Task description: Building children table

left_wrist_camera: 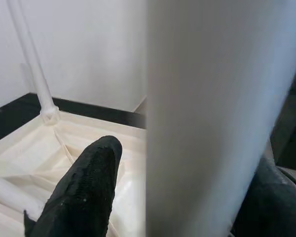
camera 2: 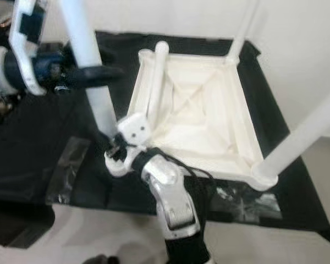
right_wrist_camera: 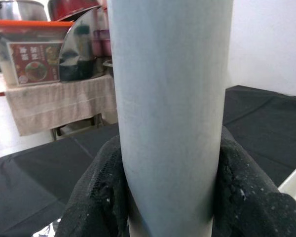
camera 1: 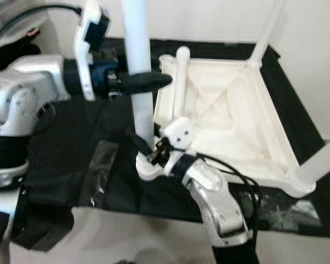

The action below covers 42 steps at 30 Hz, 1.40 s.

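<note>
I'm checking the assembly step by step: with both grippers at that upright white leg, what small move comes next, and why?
Probably twist and press the leg down into its corner socket. The left gripper is open around it high up, the right gripper clamps it low near the socket, and the upturned tabletop already has other legs standing.

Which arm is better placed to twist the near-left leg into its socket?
Right, probably. The right gripper is clamped on the white leg low down, just above the corner socket of the upturned tabletop. The left gripper is open around the leg higher up, better suited to keeping the leg upright.
</note>
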Tool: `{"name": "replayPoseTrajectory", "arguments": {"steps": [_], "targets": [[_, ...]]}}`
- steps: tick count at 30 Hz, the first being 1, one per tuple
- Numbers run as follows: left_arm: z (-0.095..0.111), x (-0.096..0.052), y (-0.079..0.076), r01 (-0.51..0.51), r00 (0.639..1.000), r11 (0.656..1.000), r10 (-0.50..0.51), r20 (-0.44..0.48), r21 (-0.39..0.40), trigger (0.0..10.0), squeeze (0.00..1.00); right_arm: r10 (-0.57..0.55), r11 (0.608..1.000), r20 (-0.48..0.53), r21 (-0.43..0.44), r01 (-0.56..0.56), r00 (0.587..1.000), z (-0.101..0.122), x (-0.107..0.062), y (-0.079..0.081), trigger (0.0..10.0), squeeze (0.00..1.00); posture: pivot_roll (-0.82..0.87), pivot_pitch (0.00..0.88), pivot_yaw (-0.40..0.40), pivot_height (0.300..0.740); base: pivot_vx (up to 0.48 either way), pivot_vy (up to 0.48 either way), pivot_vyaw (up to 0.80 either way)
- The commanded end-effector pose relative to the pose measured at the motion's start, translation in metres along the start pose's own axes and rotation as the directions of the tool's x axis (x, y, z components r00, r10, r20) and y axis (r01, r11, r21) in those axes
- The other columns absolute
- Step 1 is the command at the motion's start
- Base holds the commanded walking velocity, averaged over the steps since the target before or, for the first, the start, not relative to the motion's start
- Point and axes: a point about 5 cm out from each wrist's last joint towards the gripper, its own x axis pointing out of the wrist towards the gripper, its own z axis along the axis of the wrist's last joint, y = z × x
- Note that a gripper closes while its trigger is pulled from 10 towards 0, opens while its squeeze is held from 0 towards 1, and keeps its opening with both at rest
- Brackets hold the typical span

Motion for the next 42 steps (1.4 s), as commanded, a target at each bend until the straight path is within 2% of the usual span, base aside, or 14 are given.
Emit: {"name": "replayPoseTrajectory", "arguments": {"steps": [1,5,7,8,11,12,14,15,16,24,26,30,35,42], "targets": [[-0.003,0.000,0.002,-0.004,1.000,1.000,0.004,-0.020,0.004,10.0,0.00,0.024,0.992,-0.173,0.128,-0.001,0.985,-0.039,0.010,0.005,0.0,0.00,0.10,0.155,0.017,0.740,0.000,0.000,0.00],[-0.003,0.002,0.003,-0.007,1.000,1.000,0.007,-0.022,0.015,10.0,0.00,-0.011,0.992,-0.143,0.125,0.029,0.990,-0.026,0.021,-0.004,0.0,0.00,0.10,0.157,0.016,0.740,0.000,0.000,0.00],[-0.002,0.003,0.002,0.002,1.000,1.000,-0.002,-0.019,0.014,7.1,0.00,-0.019,0.992,-0.145,0.122,0.037,0.989,-0.024,0.020,-0.002,0.0,0.00,0.10,0.157,0.021,0.740,0.000,0.000,0.00],[-0.002,0.003,0.000,0.014,1.000,1.000,-0.014,-0.020,0.010,0.0,0.00,-0.025,0.992,-0.145,0.119,0.043,0.989,-0.022,0.018,0.000,0.0,0.00,0.10,0.157,0.023,0.740,0.000,0.000,0.00],[-0.004,0.002,-0.003,0.037,0.999,0.999,-0.037,-0.032,-0.001,0.0,0.00,-0.069,0.992,-0.157,0.093,0.084,0.985,-0.016,0.012,0.002,0.0,0.00,0.11,0.159,0.027,0.740,0.000,0.000,0.00],[-0.003,0.002,-0.003,0.044,0.998,0.999,-0.044,-0.034,-0.002,0.0,0.00,-0.047,0.994,-0.122,0.095,0.059,0.991,-0.008,0.014,0.000,8.3,0.00,0.11,0.157,0.029,0.740,0.000,0.000,0.00],[-0.003,0.003,-0.004,0.050,0.998,0.999,-0.050,-0.034,-0.002,0.0,0.00,-0.017,0.996,-0.075,0.091,0.023,0.997,0.000,0.017,-0.003,10.0,0.00,0.11,0.155,0.031,0.740,0.000,0.000,0.00],[-0.002,0.003,-0.004,0.055,0.998,0.998,-0.055,-0.033,-0.001,0.0,0.00,0.028,0.996,-0.020,0.088,-0.026,0.999,0.009,0.020,-0.008,10.0,0.00,0.11,0.154,0.031,0.740,0.000,0.000,0.00],[-0.002,0.003,-0.004,0.057,0.998,0.998,-0.057,-0.032,0.000,0.0,0.00,0.085,0.992,0.013,0.096,-0.086,0.996,0.015,0.022,-0.013,10.0,1.00,0.11,0.151,0.032,0.740,0.000,0.000,0.00],[-0.002,0.004,-0.004,0.063,0.998,0.998,-0.063,-0.026,0.008,0.0,0.00,0.417,0.909,0.114,-0.033,-0.416,0.902,0.051,0.024,-0.045,10.0,1.00,0.10,0.143,0.036,0.740,0.000,0.000,0.00],[-0.004,0.004,-0.005,0.071,0.997,0.997,-0.071,-0.025,0.007,0.0,0.00,0.642,0.764,0.035,-0.110,-0.635,0.766,0.063,0.019,-0.057,10.0,0.00,0.10,0.141,0.030,0.740,0.000,0.000,0.00],[-0.004,0.005,-0.007,0.074,0.997,0.997,-0.074,-0.024,0.009,0.0,0.00,0.789,0.608,-0.051,-0.078,-0.790,0.612,0.065,0.018,-0.065,10.0,0.00,0.12,0.141,0.029,0.740,0.000,0.000,0.00],[-0.003,0.004,-0.008,0.074,0.997,0.997,-0.074,-0.027,0.012,0.0,0.00,0.795,0.606,-0.008,-0.006,-0.795,0.606,0.069,0.035,-0.072,10.0,0.00,0.14,0.141,0.028,0.740,0.000,0.000,0.00],[-0.001,0.004,-0.010,0.087,0.996,0.996,-0.087,-0.029,0.017,0.0,0.00,0.826,0.562,-0.060,0.020,-0.827,0.560,0.064,0.045,-0.073,0.0,0.00,0.15,0.139,0.028,0.740,0.000,0.000,0.00]]}}
